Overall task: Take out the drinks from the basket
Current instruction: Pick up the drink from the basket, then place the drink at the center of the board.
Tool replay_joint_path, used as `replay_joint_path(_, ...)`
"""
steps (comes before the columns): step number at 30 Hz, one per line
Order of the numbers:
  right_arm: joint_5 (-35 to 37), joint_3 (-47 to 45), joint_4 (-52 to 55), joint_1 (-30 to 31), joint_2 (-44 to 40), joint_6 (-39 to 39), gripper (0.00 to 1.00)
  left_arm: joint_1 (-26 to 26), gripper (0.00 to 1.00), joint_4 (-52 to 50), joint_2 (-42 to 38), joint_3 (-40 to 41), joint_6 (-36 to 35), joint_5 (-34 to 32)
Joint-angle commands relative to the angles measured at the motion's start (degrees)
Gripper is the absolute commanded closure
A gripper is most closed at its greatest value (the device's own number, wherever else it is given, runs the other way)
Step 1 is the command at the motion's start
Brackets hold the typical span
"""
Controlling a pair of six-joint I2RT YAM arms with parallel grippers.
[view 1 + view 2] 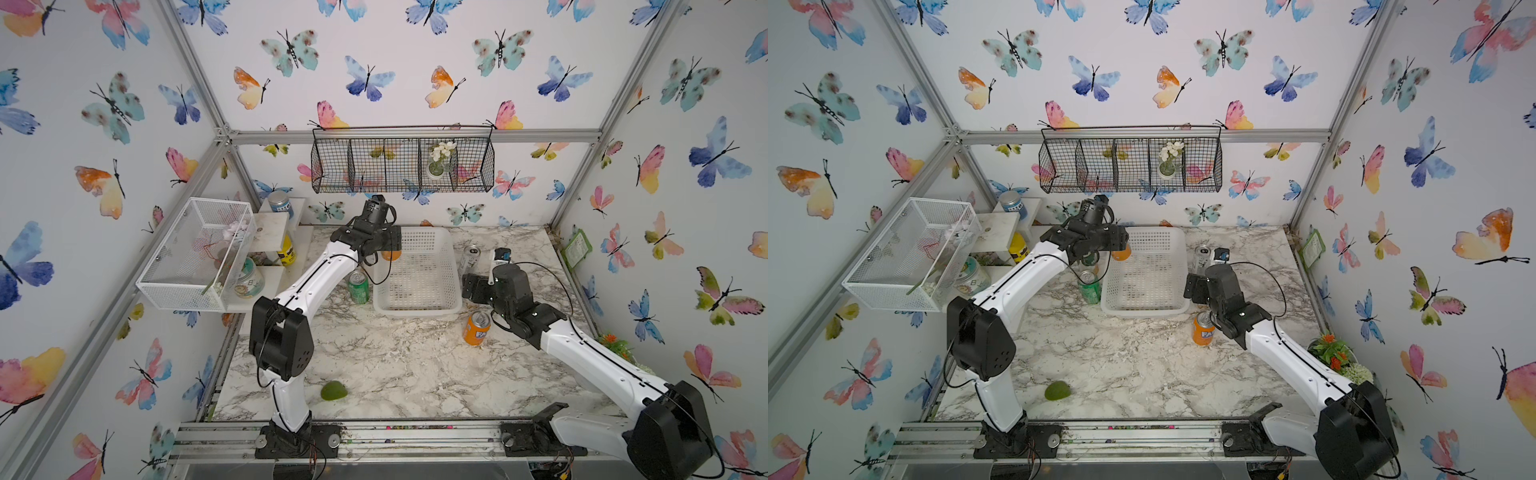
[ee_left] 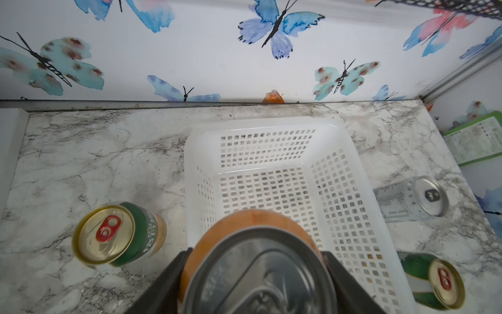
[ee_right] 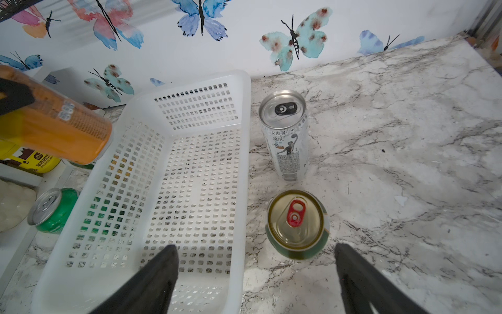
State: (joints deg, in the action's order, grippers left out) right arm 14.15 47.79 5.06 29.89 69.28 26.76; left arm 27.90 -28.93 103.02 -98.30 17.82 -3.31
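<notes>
The left claw [image 2: 258, 271] is squeezed tight on an orange can [image 2: 252, 239]. It holds the can in the air over the left rim of the white basket [image 1: 417, 309], near its far corner. The basket sits on the marble worktop [image 1: 395, 365], close to the back edge.

The right claw [image 3: 255, 248] is wide open with nothing in it. It hangs by a gold-topped green can [image 3: 297, 224] that stands just beside the basket's right side. Behind that can stands a tall silver can [image 3: 285, 136]. A second orange can [image 1: 476, 328] stands by the basket's near right corner. A bright green can [image 1: 358, 286] and a second gold-topped can [image 2: 116, 236] stand by its left side.
</notes>
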Motion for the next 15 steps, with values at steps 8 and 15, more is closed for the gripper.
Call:
replay_joint_path(8, 0.64, -0.68, -2.54, 0.00, 0.41, 0.48, 0.07, 0.49, 0.43, 2.91, -18.75, 14.16, 0.48, 0.56)
replay_joint_path(15, 0.11, -1.04, -3.37, 0.01, 1.06, 0.81, 0.07, 0.53, 0.43, 2.83, -28.61, 24.28, 0.70, -0.35)
